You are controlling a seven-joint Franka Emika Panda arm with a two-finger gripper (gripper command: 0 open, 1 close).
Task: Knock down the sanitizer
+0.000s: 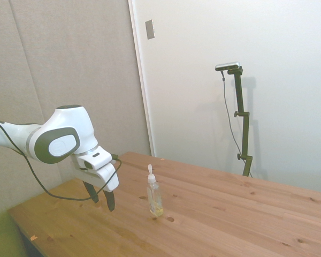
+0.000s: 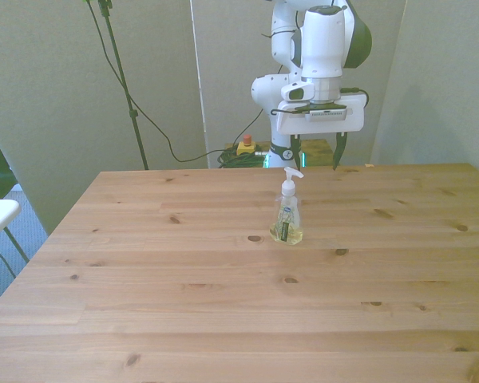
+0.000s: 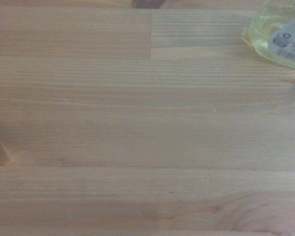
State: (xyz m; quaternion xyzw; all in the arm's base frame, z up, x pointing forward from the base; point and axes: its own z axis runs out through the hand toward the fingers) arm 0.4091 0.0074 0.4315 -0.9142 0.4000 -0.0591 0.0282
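Sanitizer [image 2: 288, 214] stood upright on the surface [image 2: 223, 303], roughly mid-width, nearer the far edge than the near one in the front view. Bottle clear, yellowish liquid pooled in the lower part, white pump top, small label facing the front cam. Nothing beside it; a dark knot in the wood just to the front view's left of its base. Judged: placed alone and upright so a single sideways push tips it w/o obstruction. Low liquid level prob. makes it light, so it may slide instead of toppling if struck near the base.

End effector [image 1: 102, 199] hung low over the surface, behind the bottle in the front view, offset slightly to the front view's right. In the side view it was near the bottle but clearly apart, no contact. Fingers [image 1: 110, 200] pointed down, spread wide apart, nothing between them, touching nothing; tips were well clear of the wood. Judged: held low and behind so a sweep fwd meets the bottle body; task not yet done.

Wrist cam: mostly bare wood, blurred; only the bottle's base and barcode label edge [image 3: 280, 29] visible at a corner, i.e. bottle off-axis from the tool.
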